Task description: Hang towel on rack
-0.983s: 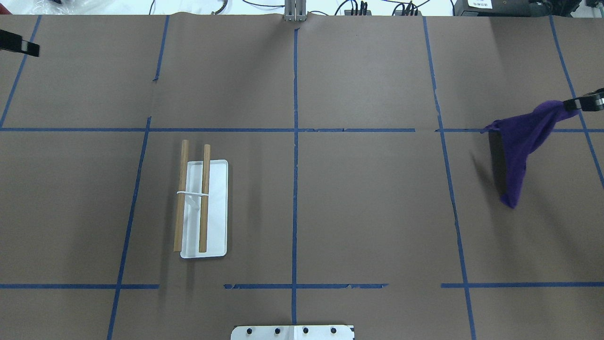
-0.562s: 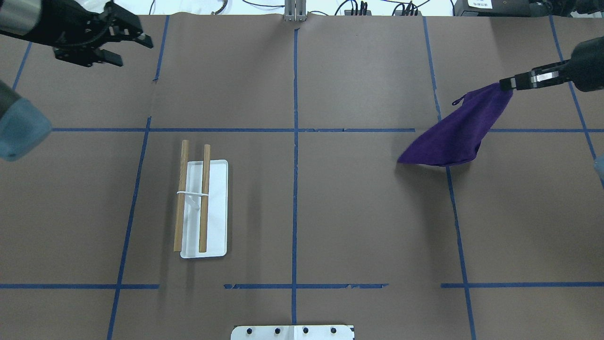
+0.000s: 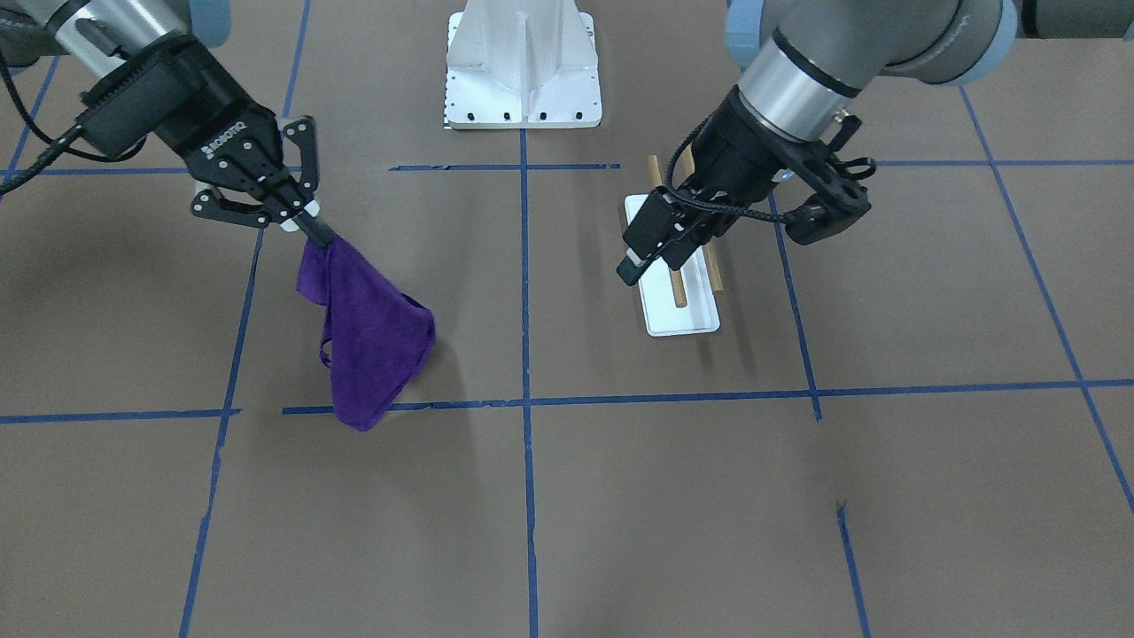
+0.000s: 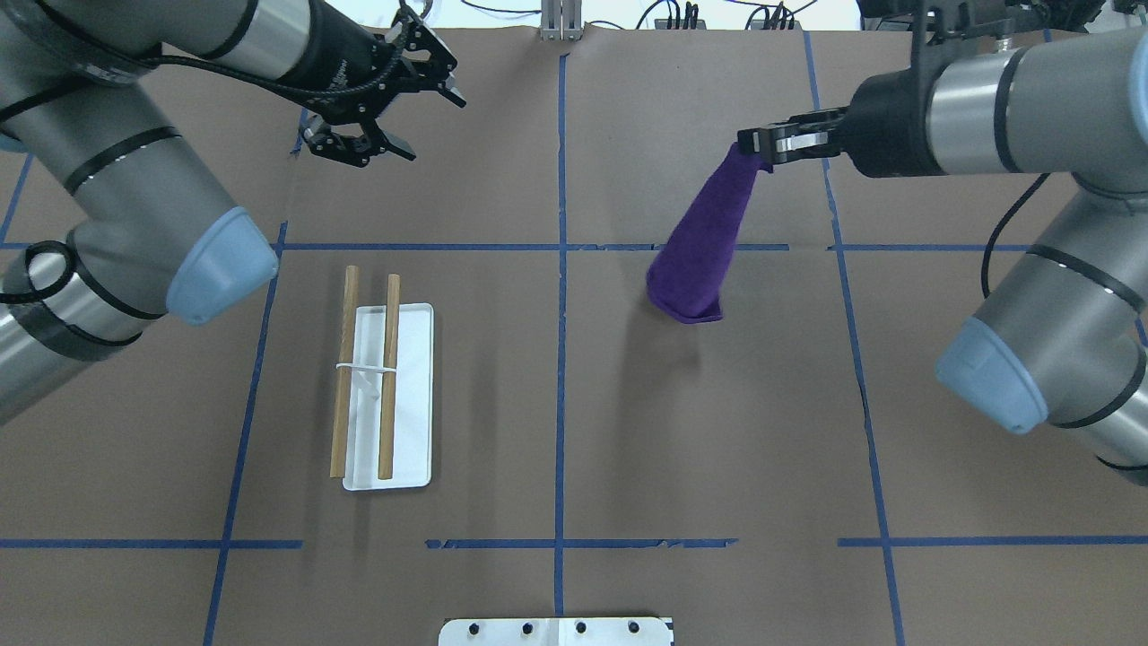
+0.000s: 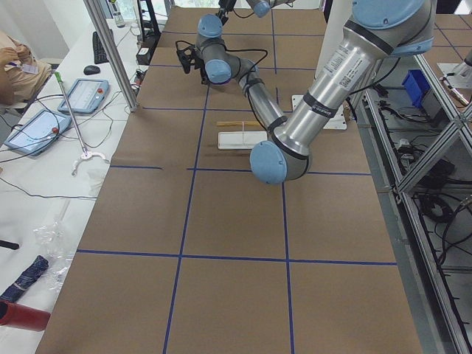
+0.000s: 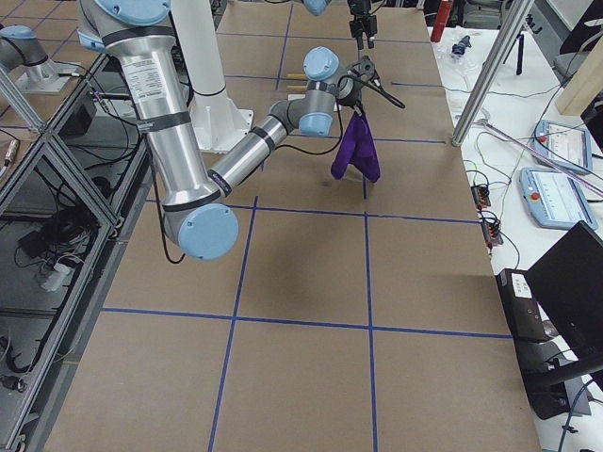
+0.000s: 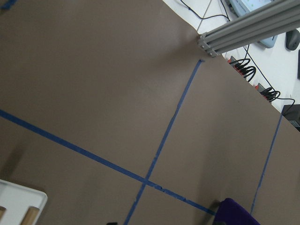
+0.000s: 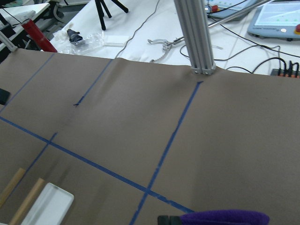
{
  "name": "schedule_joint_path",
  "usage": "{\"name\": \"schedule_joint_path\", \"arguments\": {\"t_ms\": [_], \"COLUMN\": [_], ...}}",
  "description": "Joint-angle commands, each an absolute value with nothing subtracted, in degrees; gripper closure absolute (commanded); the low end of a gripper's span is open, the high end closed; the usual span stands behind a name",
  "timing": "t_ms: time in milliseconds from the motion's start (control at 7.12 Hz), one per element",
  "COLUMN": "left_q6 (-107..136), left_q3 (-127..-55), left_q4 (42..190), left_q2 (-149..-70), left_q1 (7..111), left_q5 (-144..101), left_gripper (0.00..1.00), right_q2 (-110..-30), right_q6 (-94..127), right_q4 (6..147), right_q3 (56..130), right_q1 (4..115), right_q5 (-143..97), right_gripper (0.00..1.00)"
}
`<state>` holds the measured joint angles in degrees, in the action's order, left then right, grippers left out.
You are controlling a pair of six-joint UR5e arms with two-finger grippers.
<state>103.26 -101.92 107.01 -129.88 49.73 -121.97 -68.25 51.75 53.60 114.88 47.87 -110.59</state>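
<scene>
The purple towel (image 4: 700, 242) hangs by one corner from my right gripper (image 4: 749, 144), which is shut on it above the far right-centre of the table. Its lower end is near the table. In the front view the towel (image 3: 368, 346) droops from that gripper (image 3: 310, 221). The rack (image 4: 413, 404), a white base with two wooden dowels (image 4: 388, 377), lies at near left-centre; it also shows in the front view (image 3: 687, 319). My left gripper (image 4: 433, 127) is open and empty at the far left-centre, beyond the rack. The towel's edge shows in both wrist views (image 8: 225, 218) (image 7: 236, 215).
The large white bolted pedestal (image 3: 523, 71) stands at the robot's side of the table, its edge in the overhead view (image 4: 556, 632). Blue tape lines (image 4: 560, 269) cross the brown paper cover. A metal post (image 4: 560, 22) stands at the far edge.
My right gripper has carried the towel leftwards and higher. My left gripper has moved right along the far side. Both arms now reach well into the overhead view.
</scene>
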Motion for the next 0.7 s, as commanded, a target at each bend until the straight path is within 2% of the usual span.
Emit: {"name": "schedule_joint_path", "arguments": {"t_ms": [0, 562], "left_q6": [105.4, 107.2], "left_q3": [-100.4, -99.8], "left_q4": [106.4, 106.5], "left_q2": [-131.4, -133.2], "left_q1": [46.3, 41.1], "left_q5": [-120.5, -118.6], "left_gripper": [0.23, 0.19], "right_q2": [-65.3, -61.4], "right_q6": [52.3, 51.4], "right_q4": [53.6, 53.5], "right_q3": [116.9, 117.2], "right_q1": [43.0, 36.9], "right_q5": [-105.4, -99.1], "right_gripper": [1.00, 1.00]}}
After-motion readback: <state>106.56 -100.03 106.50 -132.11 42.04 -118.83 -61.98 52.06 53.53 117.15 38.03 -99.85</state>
